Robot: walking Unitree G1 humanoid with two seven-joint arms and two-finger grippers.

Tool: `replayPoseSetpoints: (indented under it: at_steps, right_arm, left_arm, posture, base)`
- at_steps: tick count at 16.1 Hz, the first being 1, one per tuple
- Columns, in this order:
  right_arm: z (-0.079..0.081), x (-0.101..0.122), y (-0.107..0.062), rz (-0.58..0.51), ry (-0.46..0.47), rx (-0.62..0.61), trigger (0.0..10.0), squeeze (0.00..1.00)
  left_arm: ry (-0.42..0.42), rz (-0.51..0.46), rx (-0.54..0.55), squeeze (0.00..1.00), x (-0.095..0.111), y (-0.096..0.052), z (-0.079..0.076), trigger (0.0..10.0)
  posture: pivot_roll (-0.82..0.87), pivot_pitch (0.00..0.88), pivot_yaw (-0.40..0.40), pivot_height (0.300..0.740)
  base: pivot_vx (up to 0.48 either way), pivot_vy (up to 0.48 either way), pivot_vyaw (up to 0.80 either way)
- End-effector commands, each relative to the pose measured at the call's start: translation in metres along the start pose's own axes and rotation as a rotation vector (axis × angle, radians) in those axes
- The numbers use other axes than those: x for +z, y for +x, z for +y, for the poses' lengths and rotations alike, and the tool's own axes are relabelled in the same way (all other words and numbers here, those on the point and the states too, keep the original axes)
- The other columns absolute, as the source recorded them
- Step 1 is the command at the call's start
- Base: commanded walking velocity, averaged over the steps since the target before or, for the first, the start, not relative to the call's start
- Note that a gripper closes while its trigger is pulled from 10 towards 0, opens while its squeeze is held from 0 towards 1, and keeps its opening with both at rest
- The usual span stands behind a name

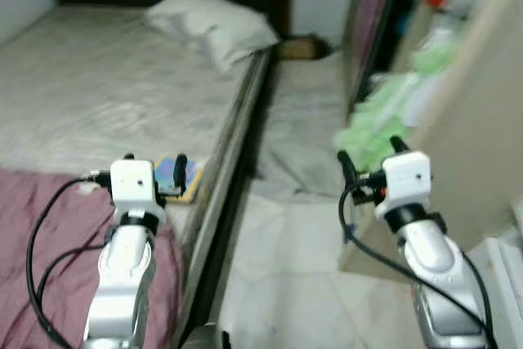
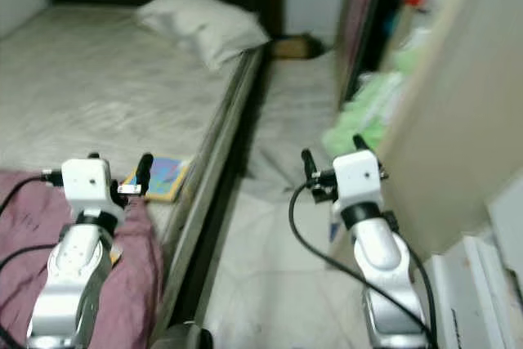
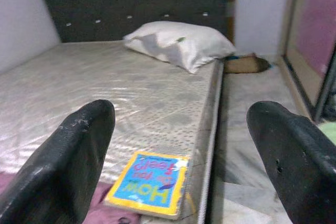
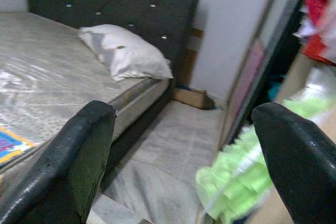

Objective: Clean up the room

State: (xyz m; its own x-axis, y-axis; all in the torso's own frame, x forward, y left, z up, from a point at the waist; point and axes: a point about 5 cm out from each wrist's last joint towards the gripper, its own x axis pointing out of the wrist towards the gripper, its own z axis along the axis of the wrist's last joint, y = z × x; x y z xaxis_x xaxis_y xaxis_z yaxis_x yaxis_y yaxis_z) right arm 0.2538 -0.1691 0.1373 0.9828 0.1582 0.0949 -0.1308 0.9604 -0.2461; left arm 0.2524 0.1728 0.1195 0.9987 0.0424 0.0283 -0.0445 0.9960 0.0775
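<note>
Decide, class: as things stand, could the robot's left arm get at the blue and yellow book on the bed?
Probably yes. The book lies at the mattress edge just ahead of the left gripper, jaws open, nothing between them.

The only readable text stands on the cover of a thin blue book with a yellow border (image 3: 148, 184), lying flat at the edge of the pale patterned mattress (image 3: 105, 93), at the far end from the white pillow (image 3: 178, 43). In the left wrist view the red and white letters appear upside down and read "How", "You" and what looks like "Feel?"; the last word is not sharp enough to be sure. In the head views the cover is too blurred to read.
</note>
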Motion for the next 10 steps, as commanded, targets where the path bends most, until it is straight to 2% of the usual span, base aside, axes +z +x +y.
replayPoseSetpoints:
  at_steps: [1,5,10]
  right_arm:
    - [0.0033,0.0060,0.0041,-0.028,0.014,0.023,10.0,0.00]
    - [0.0024,0.0066,0.0073,-0.034,0.015,0.035,10.0,0.00]
    - [0.0076,0.0069,0.0070,-0.040,0.029,0.053,10.0,0.00]
  left_arm:
    - [-0.001,0.022,0.013,0.00,-0.0023,-0.0010,0.0059,10.0]
    - [-0.024,0.032,0.019,0.00,-0.0024,-0.0006,0.0061,10.0]
    - [-0.036,0.033,-0.025,0.00,-0.0017,-0.0025,0.0045,10.0]
  posture:
    - [-0.05,0.067,-0.013,0.740]
    - [-0.04,0.063,-0.014,0.740]
    - [-0.03,0.058,-0.008,0.740]
  base:
    - [0.000,0.000,0.80]
    - [0.000,0.000,0.80]
    - [0.000,0.000,0.80]
